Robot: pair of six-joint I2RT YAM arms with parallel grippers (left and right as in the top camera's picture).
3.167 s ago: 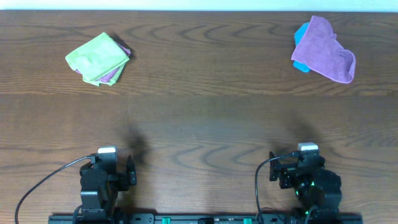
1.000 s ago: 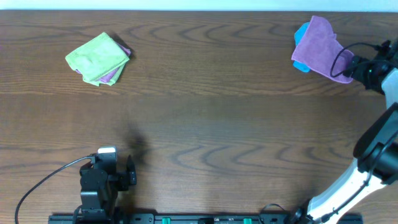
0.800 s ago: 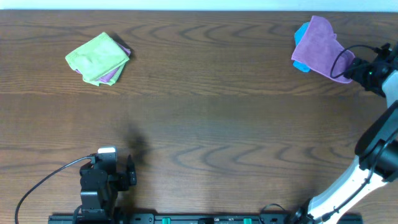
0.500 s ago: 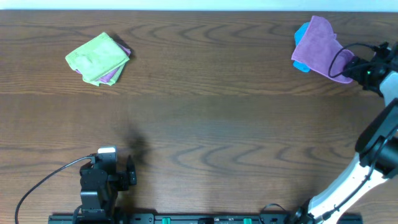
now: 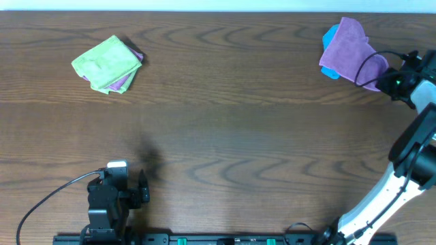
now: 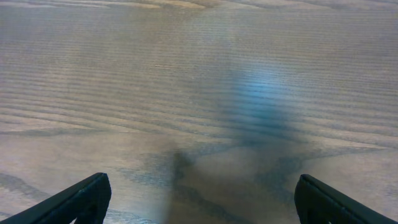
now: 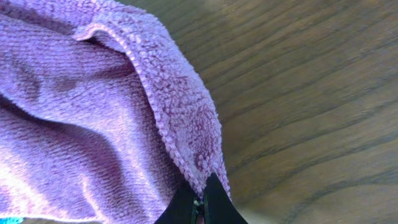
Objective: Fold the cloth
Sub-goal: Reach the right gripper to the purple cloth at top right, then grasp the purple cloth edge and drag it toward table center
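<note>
R tool [image 7: 200,208]: tips clenched on the hem of the cloth [image 7: 93,112], at its 4 o'clock corner in overhead view. The cloth lies crumpled at approx. 2 o'clock on the bench [image 5: 231,122], partly over a blue cloth [image 5: 329,35] showing at its 9 o'clock side. L tool [image 6: 199,199]: released, fingers wide apart over bare bench, 7 o'clock. At 10 o'clock, a lime-green cloth [image 5: 105,62].
</note>
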